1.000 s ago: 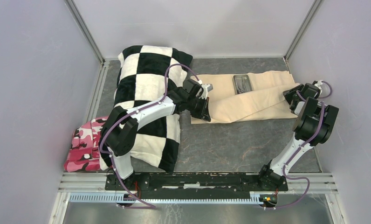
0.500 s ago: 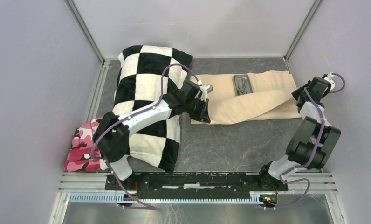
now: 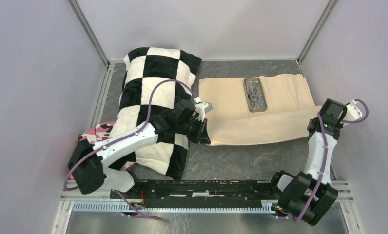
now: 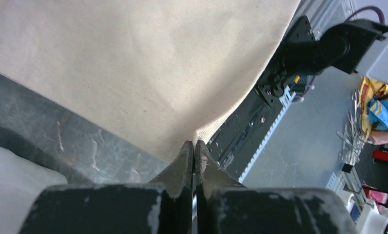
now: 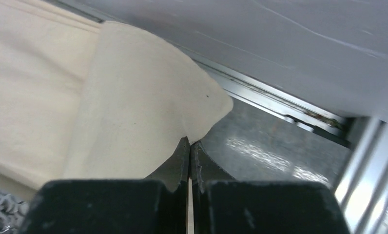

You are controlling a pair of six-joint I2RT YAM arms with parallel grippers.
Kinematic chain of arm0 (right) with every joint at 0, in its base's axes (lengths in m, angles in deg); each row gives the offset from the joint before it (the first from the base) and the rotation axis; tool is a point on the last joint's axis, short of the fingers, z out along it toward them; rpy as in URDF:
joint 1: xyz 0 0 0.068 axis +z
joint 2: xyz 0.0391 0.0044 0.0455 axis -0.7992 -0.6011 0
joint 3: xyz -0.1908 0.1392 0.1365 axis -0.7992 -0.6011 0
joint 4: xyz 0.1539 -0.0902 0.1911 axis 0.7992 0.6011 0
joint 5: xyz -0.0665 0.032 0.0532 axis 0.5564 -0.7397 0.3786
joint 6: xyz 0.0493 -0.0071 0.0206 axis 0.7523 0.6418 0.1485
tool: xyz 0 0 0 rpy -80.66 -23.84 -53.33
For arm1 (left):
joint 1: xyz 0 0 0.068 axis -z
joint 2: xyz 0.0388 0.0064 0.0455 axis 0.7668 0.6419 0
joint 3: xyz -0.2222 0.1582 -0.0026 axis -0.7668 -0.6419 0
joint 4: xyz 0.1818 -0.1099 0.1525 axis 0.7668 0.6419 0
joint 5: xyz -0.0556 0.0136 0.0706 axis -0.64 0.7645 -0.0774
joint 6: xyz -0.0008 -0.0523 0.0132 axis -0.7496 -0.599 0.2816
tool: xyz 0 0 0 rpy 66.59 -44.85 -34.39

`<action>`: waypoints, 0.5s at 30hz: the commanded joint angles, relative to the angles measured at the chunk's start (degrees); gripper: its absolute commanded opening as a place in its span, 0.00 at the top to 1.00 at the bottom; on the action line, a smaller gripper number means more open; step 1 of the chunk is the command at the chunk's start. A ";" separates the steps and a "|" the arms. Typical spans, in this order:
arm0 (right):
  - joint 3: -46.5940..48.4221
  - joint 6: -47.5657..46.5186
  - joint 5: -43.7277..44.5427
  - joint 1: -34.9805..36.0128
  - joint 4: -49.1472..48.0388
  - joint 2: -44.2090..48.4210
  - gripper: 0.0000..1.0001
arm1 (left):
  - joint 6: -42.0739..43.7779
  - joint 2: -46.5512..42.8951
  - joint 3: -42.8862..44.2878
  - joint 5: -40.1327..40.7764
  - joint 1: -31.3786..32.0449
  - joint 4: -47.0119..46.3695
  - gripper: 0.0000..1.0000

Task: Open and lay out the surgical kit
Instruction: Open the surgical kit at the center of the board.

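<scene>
Pillow: black-and-white checkered pillow (image 3: pixel 153 83), big, sprawled on the left of the desk from the back wall down toward the near edge
Cloth: pink camouflage cloth (image 3: pixel 95 132), bunched up, touching the pillow's near-left edge
Desk: dark grey desk (image 3: pixel 241 156), marbled surface
Walls: pale lilac walls (image 3: pixel 202 24) on three sides, metal posts in both far corners
Off the desk: colourful clutter (image 4: pixel 377 105) in the left wrist view, too blurred to name

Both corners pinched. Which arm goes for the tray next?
Right arm, narrowly. Both jaws pinch near corners of the cloth wrap; the tray sits mid-cloth. The left arm stretches over the checkered pillow; the right stands clear of it.
</scene>
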 commanded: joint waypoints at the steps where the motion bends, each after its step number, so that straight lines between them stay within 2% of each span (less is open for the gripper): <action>1: -4.24 0.92 13.34 -1.39 6.19 8.01 1.00 | -5.00 -5.41 -3.80 0.05 2.55 -0.24 0.98; 7: -7.51 -1.48 22.84 -2.15 8.36 18.15 1.00 | -9.44 -12.04 -10.54 -1.67 4.55 -4.99 0.98; 9: -7.63 -0.95 25.92 -2.17 10.24 20.37 0.97 | -10.32 -13.08 -12.07 -3.04 5.00 -5.59 0.98; 12: -8.12 1.50 31.54 -2.17 13.65 23.16 0.82 | -11.22 -14.95 -13.98 -3.63 6.04 -6.09 0.96; 14: -7.85 2.94 34.39 -2.16 16.01 25.73 0.69 | -12.04 -16.64 -14.60 -5.00 6.76 -6.09 0.85; 15: -7.28 3.20 35.46 -2.15 16.91 27.30 0.66 | -12.50 -17.77 -14.71 -6.21 7.24 -6.09 0.76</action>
